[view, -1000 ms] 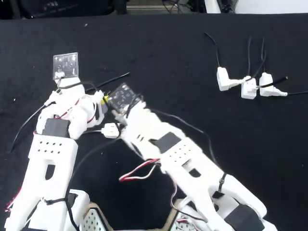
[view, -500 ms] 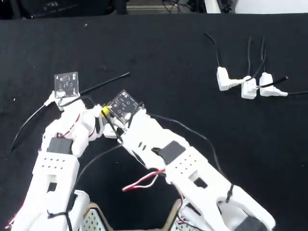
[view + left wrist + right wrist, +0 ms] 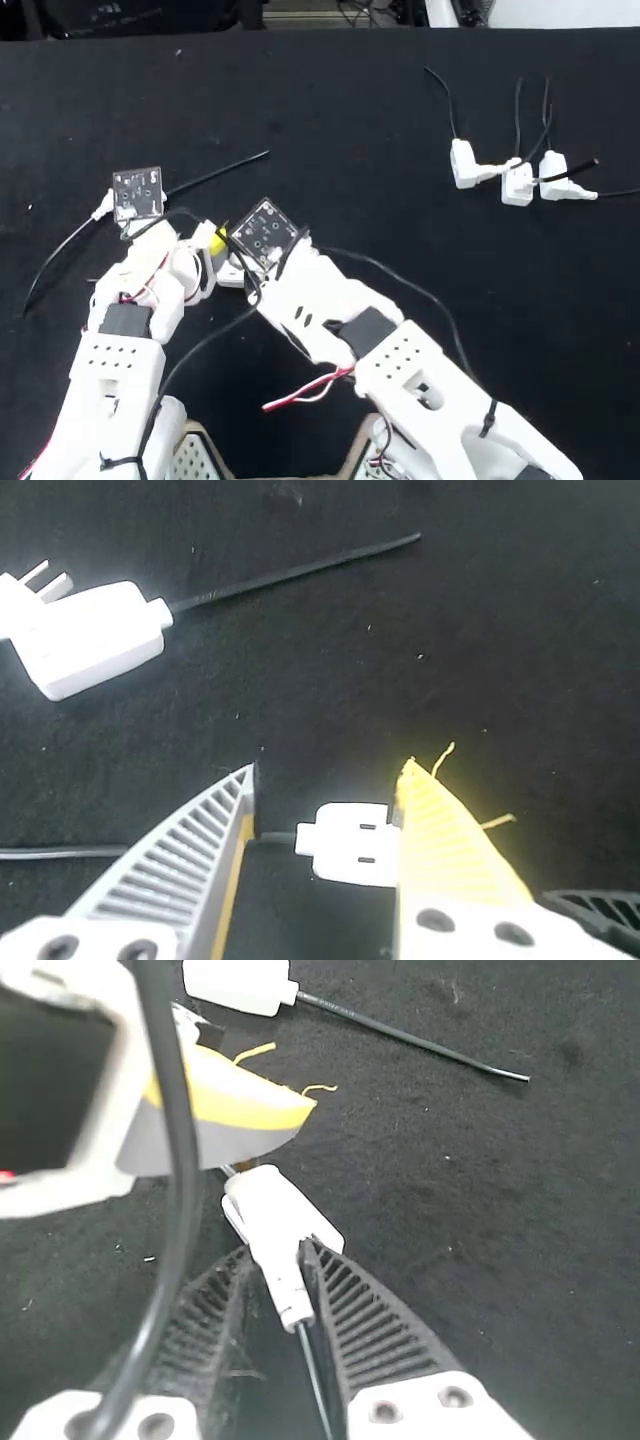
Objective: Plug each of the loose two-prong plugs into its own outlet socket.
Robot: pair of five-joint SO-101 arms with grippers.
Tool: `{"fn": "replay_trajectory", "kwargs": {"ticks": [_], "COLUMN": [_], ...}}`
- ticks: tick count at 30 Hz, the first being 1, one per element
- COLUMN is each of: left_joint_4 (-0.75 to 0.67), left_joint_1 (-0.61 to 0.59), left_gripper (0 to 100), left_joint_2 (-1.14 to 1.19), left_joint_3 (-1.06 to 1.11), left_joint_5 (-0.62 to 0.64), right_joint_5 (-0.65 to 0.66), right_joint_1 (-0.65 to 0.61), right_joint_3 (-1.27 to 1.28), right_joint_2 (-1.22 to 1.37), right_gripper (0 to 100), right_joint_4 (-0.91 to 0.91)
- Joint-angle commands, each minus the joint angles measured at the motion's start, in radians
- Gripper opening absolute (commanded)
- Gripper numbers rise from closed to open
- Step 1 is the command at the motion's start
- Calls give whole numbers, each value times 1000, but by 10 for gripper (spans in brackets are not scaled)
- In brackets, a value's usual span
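Two robot arms meet over a black tabletop (image 3: 350,100). The right pincer (image 3: 275,1252) is clamped on the sides of a white plug, whose black cord runs back between the pincer's fingers. An outlet socket's two slots face the left pincer (image 3: 330,770), which stands spread wide, with the socket just beside its yellow finger (image 3: 440,830). A loose two-prong plug (image 3: 85,650) lies flat nearby on its black lead, clear of both arms. Far across the tabletop, three white pieces (image 3: 517,183) sit close together, possibly plugs already seated.
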Motion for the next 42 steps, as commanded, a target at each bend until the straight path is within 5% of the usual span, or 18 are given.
{"fn": "replay_trajectory", "kwargs": {"ticks": [1,15,23,31,35,42], "left_joint_4": [-5,-8,-84,-74,52,160], "left_joint_1": [15,16,30,-18,-59,-77], "left_gripper": [223,223,223,223,223,223], "left_joint_2": [-9,-5,2,-9,-9,-9], "left_joint_3": [19,30,-2,-8,-21,7], "left_joint_5": [12,77,77,78,75,69], "right_joint_5": [-60,-60,97,101,170,262], "right_joint_1": [-6,-12,-40,150,290,322], "right_joint_3": [12,33,97,91,91,97], "right_joint_2": [-51,-54,-54,-54,-54,-47], "right_gripper": [11,11,11,11,11,11], "right_joint_4": [-117,-144,-141,3,101,184]}}
